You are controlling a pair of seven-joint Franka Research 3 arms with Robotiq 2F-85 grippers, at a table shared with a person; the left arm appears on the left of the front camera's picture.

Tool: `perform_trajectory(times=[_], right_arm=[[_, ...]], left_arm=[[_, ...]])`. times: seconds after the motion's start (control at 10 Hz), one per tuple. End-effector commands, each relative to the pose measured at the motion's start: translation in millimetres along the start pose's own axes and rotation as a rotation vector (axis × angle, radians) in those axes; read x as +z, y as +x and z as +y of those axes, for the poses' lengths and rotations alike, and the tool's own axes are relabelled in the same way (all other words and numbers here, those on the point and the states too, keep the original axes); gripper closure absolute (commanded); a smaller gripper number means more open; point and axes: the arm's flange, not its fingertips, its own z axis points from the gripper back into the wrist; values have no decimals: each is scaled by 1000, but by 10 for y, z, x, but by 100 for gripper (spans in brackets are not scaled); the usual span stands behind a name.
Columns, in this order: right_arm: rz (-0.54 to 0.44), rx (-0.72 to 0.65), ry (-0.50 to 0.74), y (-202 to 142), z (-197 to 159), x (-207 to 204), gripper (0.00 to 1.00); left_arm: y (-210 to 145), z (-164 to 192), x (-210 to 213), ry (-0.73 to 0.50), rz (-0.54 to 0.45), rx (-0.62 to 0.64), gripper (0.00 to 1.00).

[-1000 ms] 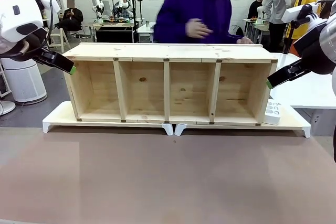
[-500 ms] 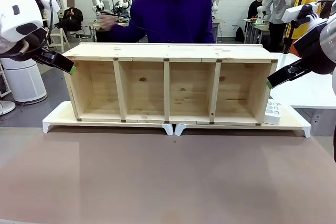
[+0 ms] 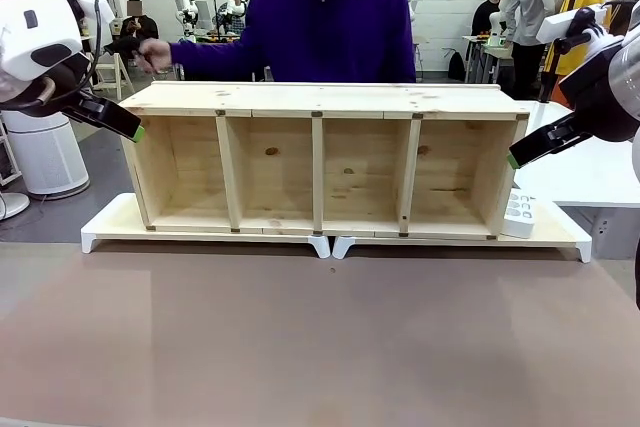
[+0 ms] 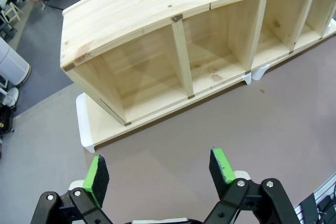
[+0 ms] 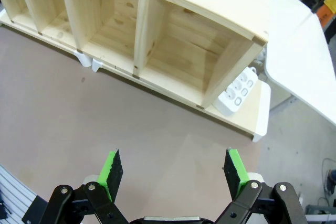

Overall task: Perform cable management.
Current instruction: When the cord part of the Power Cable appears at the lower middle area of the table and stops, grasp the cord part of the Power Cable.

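A person in a purple hoodie stands behind the wooden shelf (image 3: pixel 320 97). One arm is stretched to the picture's left, and the hand (image 3: pixel 152 51) holds a small black piece that looks like the cable's plug (image 3: pixel 126 45). The cord itself is too thin to make out. The white power strip (image 3: pixel 518 215) leans against the shelf's right end on the white riser, and shows again (image 5: pixel 237 92) in the right wrist view. My left gripper (image 3: pixel 125 125) hovers open at the shelf's left end. My right gripper (image 3: pixel 520 155) hovers open at its right end. Both (image 4: pixel 160 169) (image 5: pixel 173 169) hold nothing.
The shelf has four open compartments and lies on two white risers (image 3: pixel 110 227). Brown tabletop (image 3: pixel 320 347) spreads in front of it. A white side table (image 5: pixel 299 61) stands to the right. A white cylindrical appliance (image 3: pixel 45 152) stands on the floor at the left.
The person's hand has swung from the shelf's right side across to the far left, now stretched out holding the black piece. Both grippers have stayed put and open.
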Motion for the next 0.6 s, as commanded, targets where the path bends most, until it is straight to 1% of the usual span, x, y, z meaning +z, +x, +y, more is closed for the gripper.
perform_trajectory(times=[0.0, 0.5], right_arm=[[-4, 5, 1, 4, -6, -2, 0], [-4, 5, 1, 4, -6, -2, 0]], left_arm=[[21, 0, -21, 3, -14, -15, 0], [21, 0, -21, 3, -14, -15, 0]])
